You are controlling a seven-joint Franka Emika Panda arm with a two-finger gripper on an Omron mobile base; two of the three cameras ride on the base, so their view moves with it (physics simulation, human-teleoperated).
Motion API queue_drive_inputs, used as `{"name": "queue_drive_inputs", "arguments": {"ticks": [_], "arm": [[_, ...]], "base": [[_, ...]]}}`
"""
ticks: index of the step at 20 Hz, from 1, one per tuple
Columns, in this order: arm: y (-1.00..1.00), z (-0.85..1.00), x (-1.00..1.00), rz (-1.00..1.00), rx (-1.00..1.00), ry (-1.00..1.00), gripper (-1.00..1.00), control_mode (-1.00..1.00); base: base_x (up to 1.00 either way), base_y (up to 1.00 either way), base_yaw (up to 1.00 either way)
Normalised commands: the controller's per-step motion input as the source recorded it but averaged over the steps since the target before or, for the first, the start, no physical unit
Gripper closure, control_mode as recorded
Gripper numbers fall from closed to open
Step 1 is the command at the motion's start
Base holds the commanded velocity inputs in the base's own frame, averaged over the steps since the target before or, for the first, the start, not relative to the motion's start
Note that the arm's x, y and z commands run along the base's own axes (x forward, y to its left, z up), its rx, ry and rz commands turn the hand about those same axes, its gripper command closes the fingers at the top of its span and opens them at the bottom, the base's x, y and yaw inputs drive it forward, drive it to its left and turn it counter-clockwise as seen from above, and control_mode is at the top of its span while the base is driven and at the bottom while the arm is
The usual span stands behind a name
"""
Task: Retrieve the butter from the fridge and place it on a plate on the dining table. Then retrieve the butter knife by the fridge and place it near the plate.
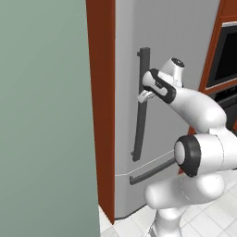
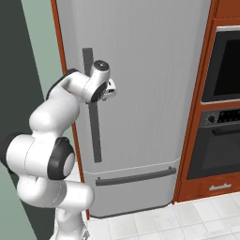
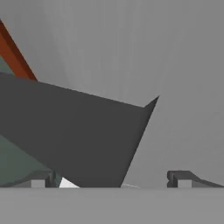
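We see the closed light-grey fridge (image 2: 140,93) in front of our white arm. Our gripper (image 1: 144,96) is up against the tall dark vertical bar handle (image 1: 140,120) of the upper door, about halfway along it. In the hand view the finger tips (image 3: 181,179) stand wide apart, with the handle (image 3: 74,135) between them, not clamped. A shorter horizontal handle (image 2: 136,177) crosses the lower drawer. A built-in oven (image 2: 222,103) sits to the right.
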Motion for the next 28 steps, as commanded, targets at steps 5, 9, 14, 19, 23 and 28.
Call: {"name": "queue_drive_inputs", "arguments": {"ticks": [5,9,14,19,23,28], "arm": [[0.21,-0.13,0.08,0.00,0.00,-0.07,-1.00,-1.00],[0.25,-0.16,-0.01,0.00,0.00,-0.14,-1.00,-1.00],[0.17,-0.04,0.00,0.00,0.01,-0.12,-1.00,-1.00],[0.15,0.00,0.17,0.00,0.07,0.02,-1.00,-1.00],[0.31,-0.05,0.13,0.00,0.03,0.03,-1.00,-1.00],[0.35,-0.12,0.12,0.00,0.00,0.00,-1.00,-1.00]], "base": [[0.00,0.00,0.00],[0.00,0.00,0.00],[0.00,0.00,0.00],[0.00,0.00,0.00],[0.00,0.00,0.00],[0.00,0.00,0.00]]}}
